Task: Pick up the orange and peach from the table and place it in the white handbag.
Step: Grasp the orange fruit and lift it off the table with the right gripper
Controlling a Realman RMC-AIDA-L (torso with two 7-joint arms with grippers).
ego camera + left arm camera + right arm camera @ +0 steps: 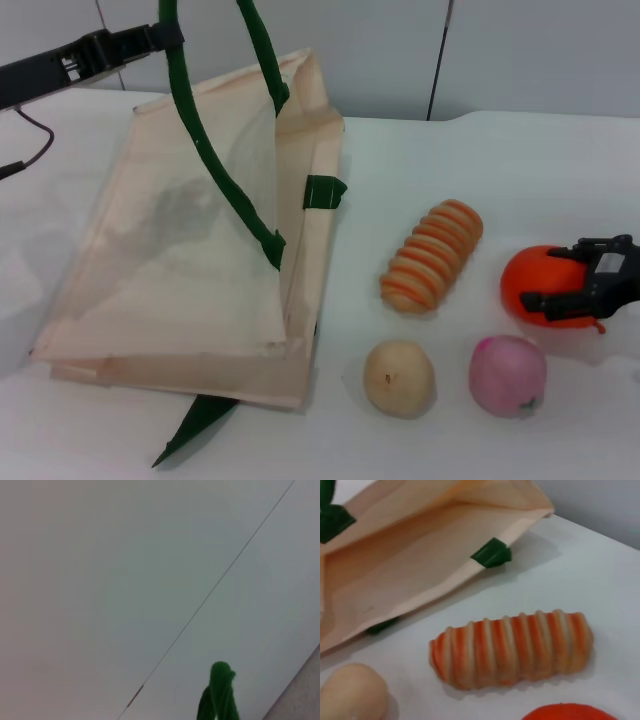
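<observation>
The orange (pixel 517 277) rests on the table at the right, and its top shows in the right wrist view (pixel 570 712). My right gripper (pixel 545 278) is open, with its black fingers (pixel 560 300) spread over the orange. The pink peach (pixel 508 375) lies just in front of the orange, untouched. The white handbag (pixel 180 260) lies at the left with its mouth facing the fruits. My left gripper (pixel 150 40) is shut on its green strap handle (pixel 190 120) and holds it up; the strap also shows in the left wrist view (pixel 218 695).
An oblong orange-and-tan striped piece (pixel 432 255) lies between the bag and the orange, also in the right wrist view (pixel 512 647). A beige round fruit (pixel 398 377) sits left of the peach. A second green strap (pixel 195 425) trails at the bag's front.
</observation>
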